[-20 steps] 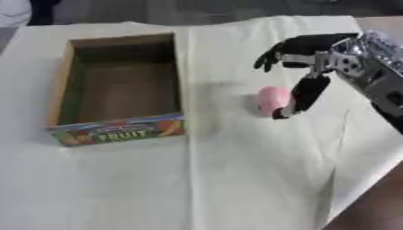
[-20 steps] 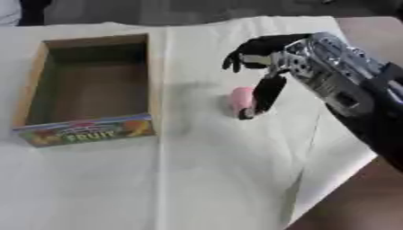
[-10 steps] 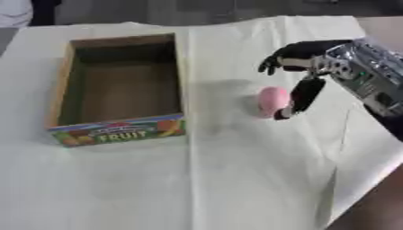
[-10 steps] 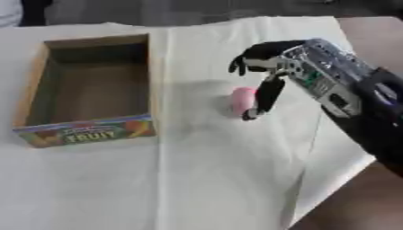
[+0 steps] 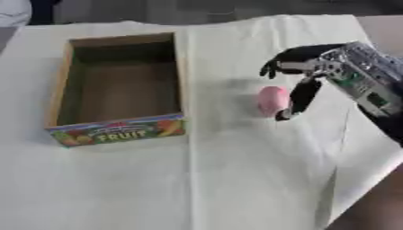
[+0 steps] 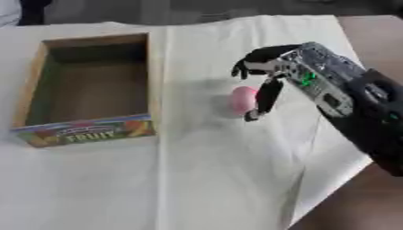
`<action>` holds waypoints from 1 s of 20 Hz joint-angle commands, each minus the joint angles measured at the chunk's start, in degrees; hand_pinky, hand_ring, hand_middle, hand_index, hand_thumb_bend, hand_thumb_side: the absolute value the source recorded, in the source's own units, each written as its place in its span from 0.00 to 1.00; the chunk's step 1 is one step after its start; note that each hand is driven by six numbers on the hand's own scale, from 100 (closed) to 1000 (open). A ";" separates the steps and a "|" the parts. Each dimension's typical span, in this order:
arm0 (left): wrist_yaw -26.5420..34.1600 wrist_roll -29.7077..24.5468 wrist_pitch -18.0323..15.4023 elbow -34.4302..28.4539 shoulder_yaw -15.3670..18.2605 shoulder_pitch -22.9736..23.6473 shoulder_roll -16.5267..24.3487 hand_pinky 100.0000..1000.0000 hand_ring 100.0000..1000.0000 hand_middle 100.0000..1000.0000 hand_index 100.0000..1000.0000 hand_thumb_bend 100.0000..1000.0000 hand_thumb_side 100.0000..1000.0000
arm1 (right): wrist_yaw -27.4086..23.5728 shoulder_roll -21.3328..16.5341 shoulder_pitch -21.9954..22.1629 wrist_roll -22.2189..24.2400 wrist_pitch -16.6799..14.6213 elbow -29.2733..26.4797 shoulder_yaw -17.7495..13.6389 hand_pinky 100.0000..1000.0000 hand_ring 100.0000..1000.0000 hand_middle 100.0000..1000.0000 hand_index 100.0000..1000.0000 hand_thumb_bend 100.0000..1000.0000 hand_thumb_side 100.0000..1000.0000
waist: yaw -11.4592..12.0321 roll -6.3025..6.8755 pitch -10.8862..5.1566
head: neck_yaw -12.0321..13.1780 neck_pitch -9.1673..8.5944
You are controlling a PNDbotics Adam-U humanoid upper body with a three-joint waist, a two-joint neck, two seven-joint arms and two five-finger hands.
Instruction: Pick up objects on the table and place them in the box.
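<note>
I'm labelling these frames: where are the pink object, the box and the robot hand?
pink object (image 5: 271, 99), left eye view, its middle.
box (image 5: 119, 130), left eye view, printed front wall.
right robot hand (image 5: 305, 89), left eye view, lowered thumb.

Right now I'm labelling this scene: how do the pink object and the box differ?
The pink object is small, rounded and plain; the box is far larger, rectangular, open-topped and brown inside, with a colourful FRUIT label on its near wall. The pink object lies beside the right hand, whose thumb reaches down next to it; the box stands apart, with nothing visible inside. Both rest on the white cloth.

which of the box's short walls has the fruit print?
The near wall of the box, closest to the camera, printed "FRUIT"; the far wall is plain brown.
</note>
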 commanded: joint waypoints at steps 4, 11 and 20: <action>0.06 -0.15 -0.05 -1.10 -0.05 -0.68 0.64 0.71 0.59 0.57 0.81 0.00 0.57 | 0.65 -0.33 -1.55 -0.49 -0.61 1.13 -0.03 0.82 0.90 0.74 0.89 0.49 0.14 | 0.20 -0.16 -0.93 | -0.13 -0.64; 0.10 -0.22 -0.05 -1.10 -0.08 -0.70 0.63 0.71 0.59 0.57 0.81 0.00 0.57 | 2.13 0.67 -2.15 -1.59 -0.32 4.55 0.39 0.82 0.89 0.71 0.85 0.43 0.09 | 0.42 -0.22 -0.92 | -0.22 -0.80; 0.09 -0.27 -0.01 -1.10 -0.05 -0.76 0.60 0.71 0.59 0.56 0.81 0.00 0.57 | 2.70 0.98 -2.56 -1.55 -0.25 6.19 0.34 0.81 0.89 0.67 0.81 0.38 0.03 | 0.32 -0.35 -0.81 | -0.22 -0.73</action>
